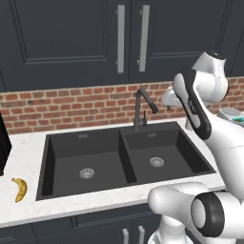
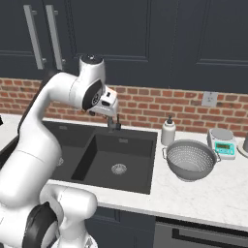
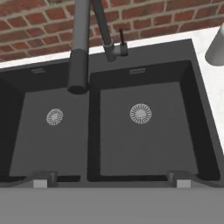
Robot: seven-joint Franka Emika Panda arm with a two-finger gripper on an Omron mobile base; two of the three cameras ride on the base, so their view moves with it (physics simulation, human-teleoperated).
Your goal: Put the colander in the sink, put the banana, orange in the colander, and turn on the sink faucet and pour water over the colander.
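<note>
The black double-basin sink (image 1: 125, 164) lies empty, each bowl with a round silver drain. Behind the divider rises the dark gooseneck sink faucet (image 1: 143, 107), whose spout head (image 3: 78, 65) hangs over the basin on the left in the hand view. The silvery colander (image 2: 190, 160) stands upright on the white counter right of the sink. The yellow banana (image 1: 20, 189) lies on the counter left of the sink. The orange is out of view. My gripper (image 3: 111, 181) hovers high over the sink's front edge, open, with nothing between its fingertips (image 3: 41, 179).
A white soap bottle (image 2: 168, 131) stands between the sink and the colander. A small kitchen scale (image 2: 221, 141) sits behind the colander by the brick wall. Dark cabinets hang above. A black appliance edge (image 1: 4, 143) borders the counter at far left.
</note>
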